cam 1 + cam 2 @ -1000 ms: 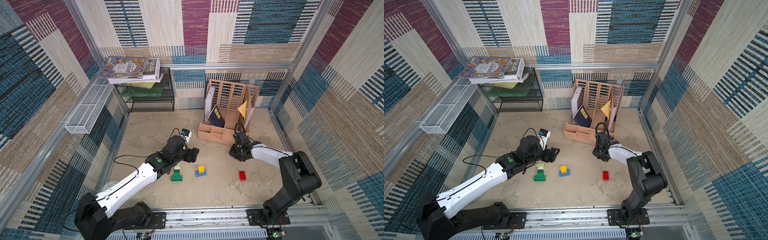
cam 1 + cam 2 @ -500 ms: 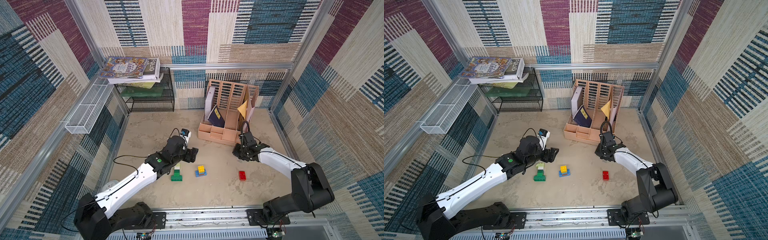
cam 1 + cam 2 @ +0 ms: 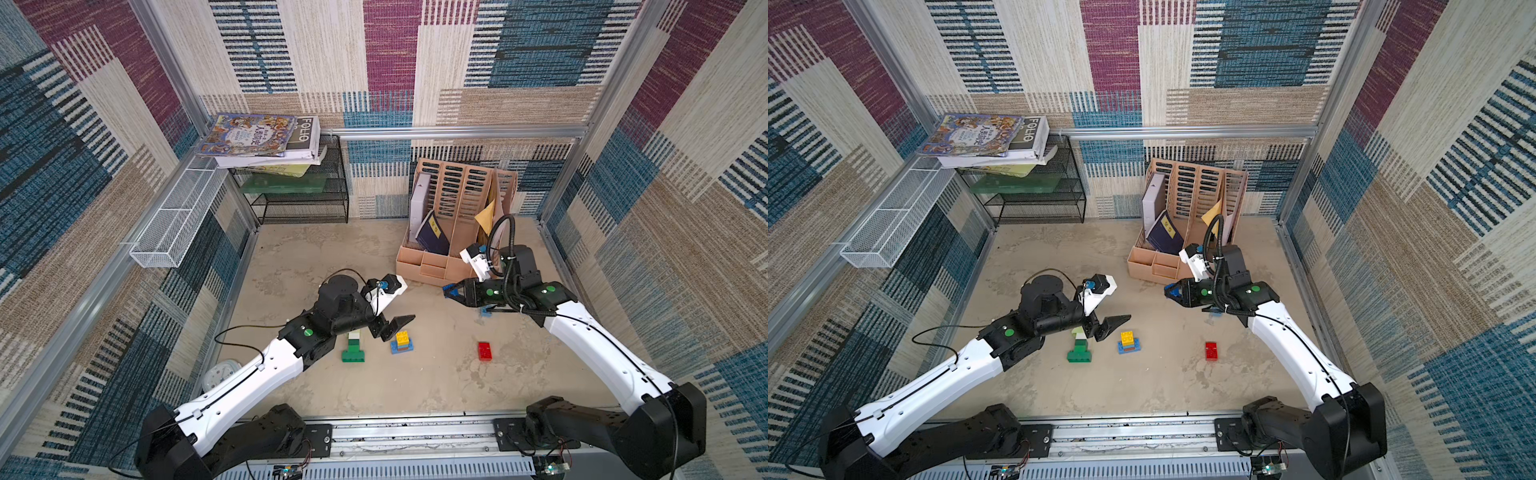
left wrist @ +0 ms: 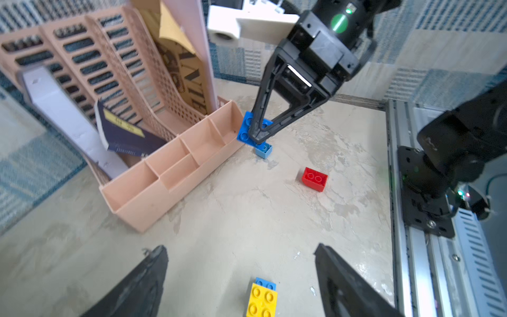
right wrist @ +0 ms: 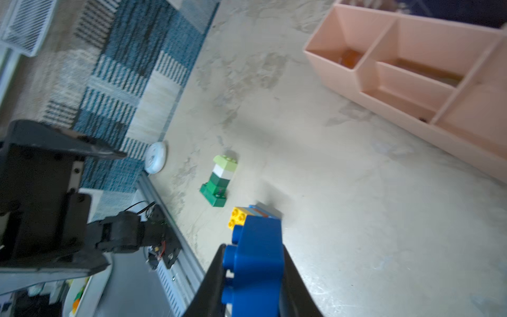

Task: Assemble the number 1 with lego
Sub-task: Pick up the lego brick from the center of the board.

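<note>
- The one word that reads clearly is "FOLIO", in white on the dark cover of a book (image 3: 305, 132). It lies in the pile on the black wire-mesh rack (image 3: 303, 208).
- The picture book (image 3: 249, 135) on top of that pile carries Chinese characters.
- The peach plastic organizer (image 3: 453, 195) has slotted dividers. The yellow label on the dark blue book (image 3: 432, 239) inside it looks too small to read.
- The right hand (image 4: 258, 137) is clenched on one glossy blue brick (image 4: 244, 134) with round studs, held above the table (image 3: 316, 270) by the organizer's front corner.
- The left hand (image 3: 397, 327) is released, with its jaws spread wide and nothing between them. It hangs over the gap between the two stacks.
- The green stack (image 3: 353, 349) has four bricks: a wide dark green base, one more dark green, one cream and one lime.
- Just beside it is the yellow-topped stack (image 3: 402, 340), which has a blue base.
- Two loose bricks sit on the mottled beige table: one red brick (image 3: 484, 351) and one small light-blue brick (image 4: 264, 150).
</note>
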Controlling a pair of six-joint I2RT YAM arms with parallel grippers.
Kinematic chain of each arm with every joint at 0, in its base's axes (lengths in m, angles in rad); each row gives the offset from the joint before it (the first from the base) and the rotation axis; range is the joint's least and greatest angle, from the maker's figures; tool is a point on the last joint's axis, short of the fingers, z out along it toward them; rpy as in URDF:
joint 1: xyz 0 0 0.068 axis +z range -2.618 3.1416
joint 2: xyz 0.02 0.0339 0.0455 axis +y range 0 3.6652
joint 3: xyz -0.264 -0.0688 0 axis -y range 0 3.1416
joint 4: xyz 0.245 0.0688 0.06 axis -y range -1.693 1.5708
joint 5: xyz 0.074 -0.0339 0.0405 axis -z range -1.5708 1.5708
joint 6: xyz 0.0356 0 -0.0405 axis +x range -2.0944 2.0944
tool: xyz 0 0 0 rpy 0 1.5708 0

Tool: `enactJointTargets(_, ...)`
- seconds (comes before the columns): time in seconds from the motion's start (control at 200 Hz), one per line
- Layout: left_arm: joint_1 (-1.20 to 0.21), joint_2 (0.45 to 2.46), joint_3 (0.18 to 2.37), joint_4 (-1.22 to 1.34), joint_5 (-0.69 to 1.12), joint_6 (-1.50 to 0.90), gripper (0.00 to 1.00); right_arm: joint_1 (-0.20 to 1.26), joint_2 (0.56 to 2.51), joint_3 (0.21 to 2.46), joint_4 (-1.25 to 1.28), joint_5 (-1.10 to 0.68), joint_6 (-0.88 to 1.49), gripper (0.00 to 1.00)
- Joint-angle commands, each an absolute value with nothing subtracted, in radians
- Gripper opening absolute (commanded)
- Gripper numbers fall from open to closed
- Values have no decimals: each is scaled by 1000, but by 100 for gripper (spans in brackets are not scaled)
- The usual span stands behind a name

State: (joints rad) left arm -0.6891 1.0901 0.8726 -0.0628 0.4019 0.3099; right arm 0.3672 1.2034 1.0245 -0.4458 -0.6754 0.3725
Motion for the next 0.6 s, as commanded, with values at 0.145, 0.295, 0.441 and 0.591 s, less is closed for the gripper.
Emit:
enactJointTargets(0.145,-742,1110,864,128,328,405,90,428,1192,1078,-461,-879,368,10)
enactJointTargets(0.295,-770,1135,866,165,335,405,85,469,1193,1084,-408,-884,415,11)
enactJointTargets(0.441,-783,1158,868,153,353,441,80,494,1204,1078,-367,-870,443,11)
enactJointTargets(0.591,-799,1175,883,134,328,484,75,533,1226,1086,-339,-859,464,11)
